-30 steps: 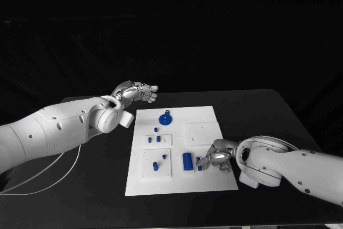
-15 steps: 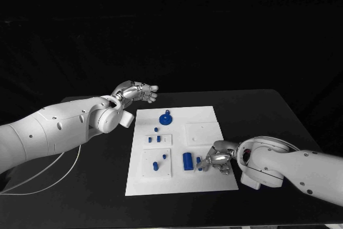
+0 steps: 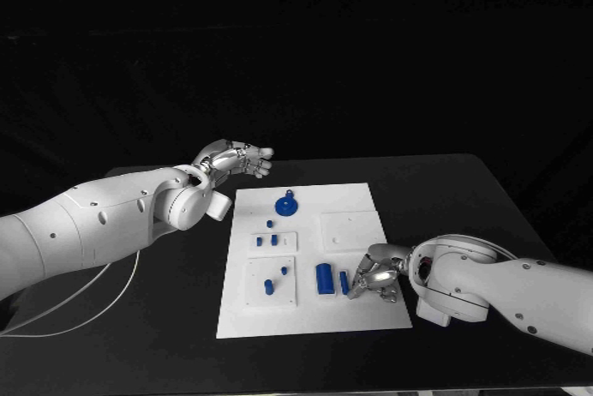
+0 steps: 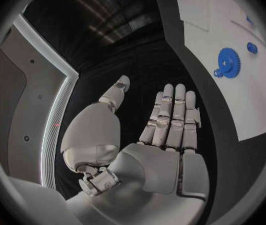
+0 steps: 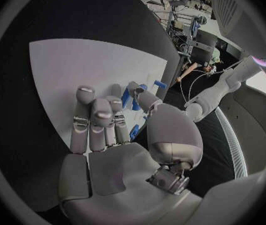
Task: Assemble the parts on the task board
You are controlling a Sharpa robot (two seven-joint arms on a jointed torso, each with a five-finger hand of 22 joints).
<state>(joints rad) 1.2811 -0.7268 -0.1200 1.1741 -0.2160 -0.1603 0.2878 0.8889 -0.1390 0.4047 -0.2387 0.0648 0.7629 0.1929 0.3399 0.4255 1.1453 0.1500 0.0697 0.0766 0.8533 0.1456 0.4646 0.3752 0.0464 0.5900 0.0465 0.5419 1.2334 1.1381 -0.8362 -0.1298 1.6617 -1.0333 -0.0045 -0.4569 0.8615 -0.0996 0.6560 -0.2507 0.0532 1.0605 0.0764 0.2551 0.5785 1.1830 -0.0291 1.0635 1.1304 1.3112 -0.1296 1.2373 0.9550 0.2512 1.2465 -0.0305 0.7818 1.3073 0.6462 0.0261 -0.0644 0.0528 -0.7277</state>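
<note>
The white task board [image 3: 352,315] lies mid-table. On it are a blue gear [image 3: 285,207], two small pegs [image 3: 266,240] in a little plate, two more pegs [image 3: 274,279] in a lower plate, a thick blue block [image 3: 325,279] and a thin blue piece [image 3: 344,282]. My right hand [image 3: 375,276] rests over the board's near right part, its fingertips just right of the thin piece, holding nothing that I can see. The right wrist view has its thumb [image 5: 139,96] over blue parts [image 5: 128,99]. My left hand [image 3: 238,161] hovers beyond the board's far left corner, fingers straight, empty [image 4: 167,130].
A square white insert [image 3: 347,231] sits on the board's right half, just beyond my right hand. A white cable [image 3: 86,306] trails on the table under my left arm. The left wrist view catches the gear [image 4: 229,63] and the board's edge [image 4: 233,120].
My right hand has drawn back slightly to the right, so more of the thin blue piece shows beside its fingertips. The left arm and the other parts have not moved.
</note>
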